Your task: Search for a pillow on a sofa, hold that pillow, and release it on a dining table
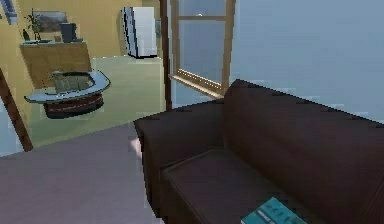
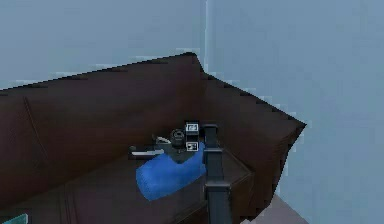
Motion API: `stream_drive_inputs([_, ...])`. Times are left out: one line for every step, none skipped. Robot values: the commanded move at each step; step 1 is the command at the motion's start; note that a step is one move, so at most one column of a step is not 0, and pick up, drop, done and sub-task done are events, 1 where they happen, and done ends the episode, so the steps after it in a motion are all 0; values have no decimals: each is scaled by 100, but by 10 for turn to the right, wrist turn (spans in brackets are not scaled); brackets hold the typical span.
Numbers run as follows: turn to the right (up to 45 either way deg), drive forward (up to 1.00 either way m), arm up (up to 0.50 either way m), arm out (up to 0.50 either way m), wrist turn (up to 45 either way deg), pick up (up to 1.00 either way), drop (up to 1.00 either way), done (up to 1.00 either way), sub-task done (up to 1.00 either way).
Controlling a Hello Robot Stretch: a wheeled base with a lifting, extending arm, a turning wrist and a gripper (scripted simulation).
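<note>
Ahead of the robot, in the forward view, a dark brown sofa [image 1: 250, 140] spreads from three round to six o'clock, with a teal striped thing [image 1: 272, 212] on its seat at five o'clock. Off at nine o'clock stands a round table [image 1: 68, 92] with a pale rim. A white fridge [image 1: 140, 30] is at eleven o'clock and a tall window frame [image 1: 200, 50] at twelve.

Out to the side, in the arm side view, the same sofa runs from nine to three o'clock. A blue pillow [image 2: 175, 172] lies on its seat at six o'clock. The arm [image 2: 215, 185] rises from six o'clock just beside it, and the gripper [image 2: 158, 146] sits near the centre, right at the pillow's upper end. From where I stand I cannot tell how wide the fingers are, nor whether they have hold of anything, since the pillow rests on the cushion.

My worry is a shallow grasp: a soft, plump pillow could slide out on the lift. Pulling the arm in could also drag it along the seat or catch the sofa's end at four o'clock. The drive toward the table looks tight past the sofa's corner.
</note>
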Motion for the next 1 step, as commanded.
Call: stream_drive_inputs([0, 0, 0, 0, 30, 0, 0, 0, 0])
